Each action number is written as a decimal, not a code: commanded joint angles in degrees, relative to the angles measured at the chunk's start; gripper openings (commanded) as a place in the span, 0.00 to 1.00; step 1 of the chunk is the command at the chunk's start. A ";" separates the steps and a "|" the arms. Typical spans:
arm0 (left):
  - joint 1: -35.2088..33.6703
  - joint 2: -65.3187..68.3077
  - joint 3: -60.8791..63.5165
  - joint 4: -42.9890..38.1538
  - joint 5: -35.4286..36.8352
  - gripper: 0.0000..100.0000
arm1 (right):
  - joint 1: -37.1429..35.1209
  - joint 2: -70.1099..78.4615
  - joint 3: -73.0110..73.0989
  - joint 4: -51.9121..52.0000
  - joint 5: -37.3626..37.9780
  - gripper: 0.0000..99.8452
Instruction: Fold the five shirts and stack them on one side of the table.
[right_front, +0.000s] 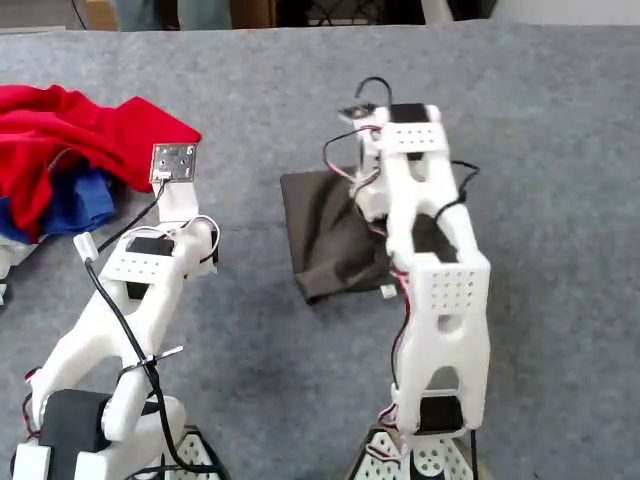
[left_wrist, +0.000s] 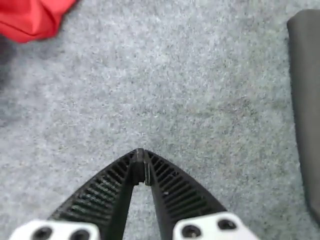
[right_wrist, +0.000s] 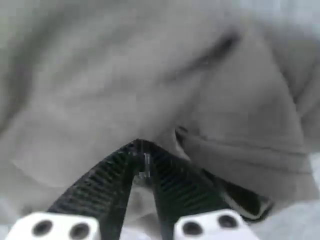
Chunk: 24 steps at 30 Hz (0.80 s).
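From the high view I see the grey felt-covered table with a crumpled red shirt of soft cloth heaped at its left edge. A blue shirt is bunched partly under that heap on the near side. My white left arm reaches up toward the pile, and its wrist end sits just beside the red cloth. My white right arm stands over the middle of the table, above a dark grey folded shirt that lies flat as a rough rectangle, well apart from the pile. In the left wrist view, the left gripper has its black ribbed fingers clenched tip to tip with nothing between them, above bare felt. A corner of the crumpled red shirt lies farther off on one side, and an edge of the dark grey folded shirt on the other. In the right wrist view, the right gripper is also pressed together at the tips, right over the dark grey folded shirt, beside a hemmed fold. I cannot tell whether any cloth is caught between the tips.
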 joint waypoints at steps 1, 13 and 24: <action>-0.31 -1.58 -0.84 -0.70 -0.44 0.03 | 4.84 -0.57 -2.15 2.81 -0.44 0.01; -0.40 -1.58 -0.92 -0.70 -0.44 0.03 | 12.04 -24.04 28.79 -0.79 4.13 0.01; 0.66 -2.20 -1.63 -0.44 -0.26 0.03 | 22.51 -33.71 37.76 -11.96 11.60 0.01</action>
